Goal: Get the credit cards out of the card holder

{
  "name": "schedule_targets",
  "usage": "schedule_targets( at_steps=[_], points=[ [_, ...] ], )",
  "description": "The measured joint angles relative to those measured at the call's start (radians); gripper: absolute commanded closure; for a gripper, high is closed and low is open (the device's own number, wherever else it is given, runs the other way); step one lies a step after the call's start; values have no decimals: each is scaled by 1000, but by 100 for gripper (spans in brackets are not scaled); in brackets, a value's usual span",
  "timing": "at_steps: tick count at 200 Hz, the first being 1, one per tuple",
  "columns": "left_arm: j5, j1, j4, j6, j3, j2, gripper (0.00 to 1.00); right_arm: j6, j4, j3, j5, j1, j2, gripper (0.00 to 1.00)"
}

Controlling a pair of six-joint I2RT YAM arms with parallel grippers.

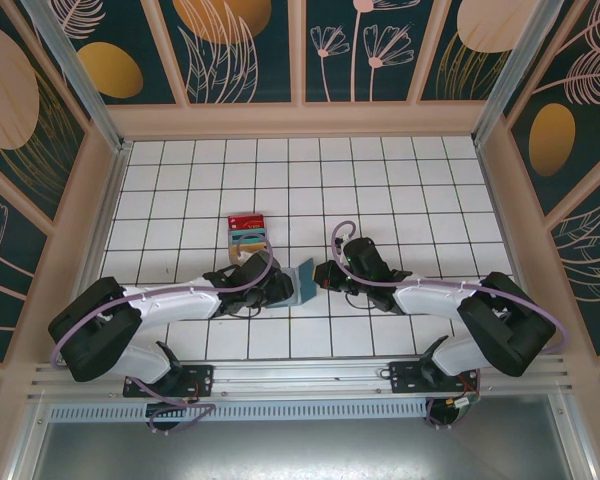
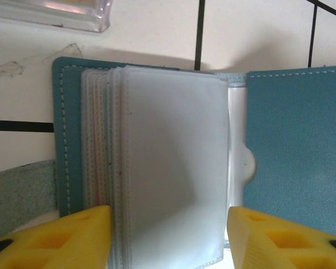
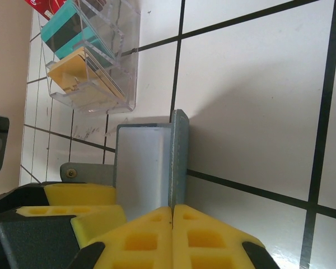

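- your right gripper (image 3: pixel 172 216) is pinched shut on the card holder (image 3: pixel 179 151) cover, between the arms; keep that hold firm.
- left gripper (image 2: pixel 168 235) fingers stand apart, flanking the clear sleeves (image 2: pixel 173 162); peel one sleeve, not the stack.
- credit cards (image 3: pixel 64 31) sit in the clear rack (image 3: pixel 126 67); i cannot tell if the sleeves hold another.

The holder (image 2: pixel 294 145) is teal-blue with pale stitching; the cards (image 3: pixel 81 72) are red, teal and tan; the bench (image 1: pixel 400 190) is white, black-gridded.
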Motion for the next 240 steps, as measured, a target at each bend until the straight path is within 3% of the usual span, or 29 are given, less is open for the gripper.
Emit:
schedule_targets(
  at_steps=[159, 240],
  points=[
    [150, -35, 222, 47, 55, 22, 42, -1, 5, 0, -9, 0, 11, 100],
    [58, -37, 172, 48, 50, -9, 43, -4, 4, 0, -14, -5, 15, 100]
  ],
)
